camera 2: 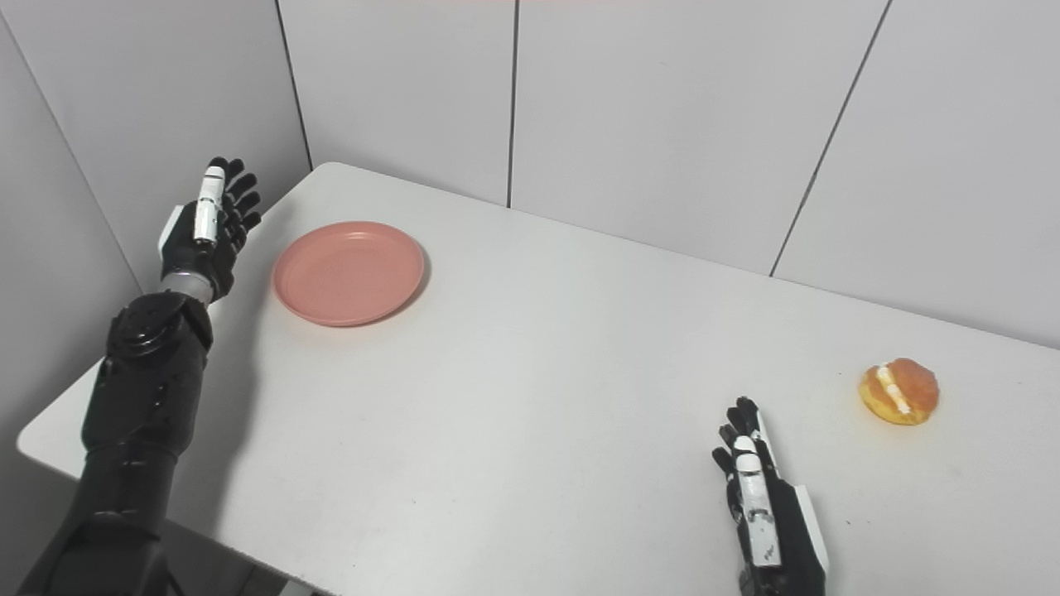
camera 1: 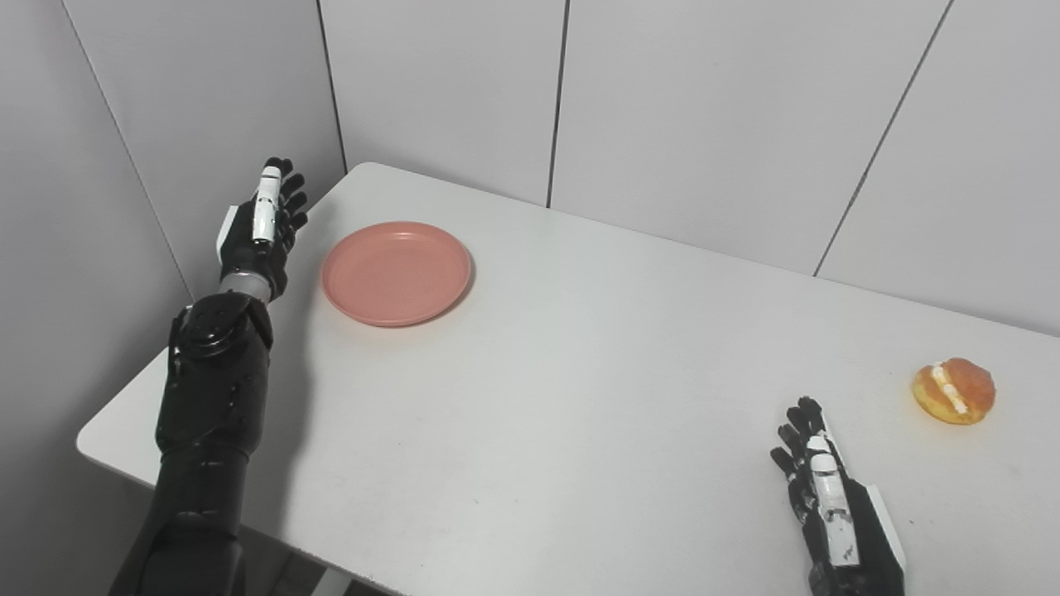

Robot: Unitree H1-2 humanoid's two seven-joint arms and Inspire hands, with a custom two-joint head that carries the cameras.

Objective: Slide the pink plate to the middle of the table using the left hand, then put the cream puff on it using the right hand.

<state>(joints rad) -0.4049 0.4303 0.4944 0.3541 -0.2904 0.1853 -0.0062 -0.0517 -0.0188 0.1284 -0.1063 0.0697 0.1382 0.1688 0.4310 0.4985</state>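
At the far left corner of the white table (camera 1: 580, 397), the pink plate (camera 1: 396, 272) lies flat, well apart from the table's middle. The left hand (camera 1: 263, 228) stands raised just beside the plate's left rim, not touching it, fingers extended, slightly spread and pointing away from the robot; it holds nothing. The plate therefore lies directly to the right of this hand, and the table's middle lies farther right and nearer the robot. A push against the left rim, directed rightward and toward the robot, would likely carry the plate there. The plate is round, so it has no long axis and no preferred heading; any rim contact point serves.

The cream puff (camera 1: 954, 391) sits near the right side of the table, well apart from the plate. Its cream seam runs roughly from far-left to near-right and faces left. The right hand (camera 1: 836, 505) rests low at the near edge, fingers extended and empty, with the puff ahead of it and to its right. This hand is clearly the nearer one to the puff.
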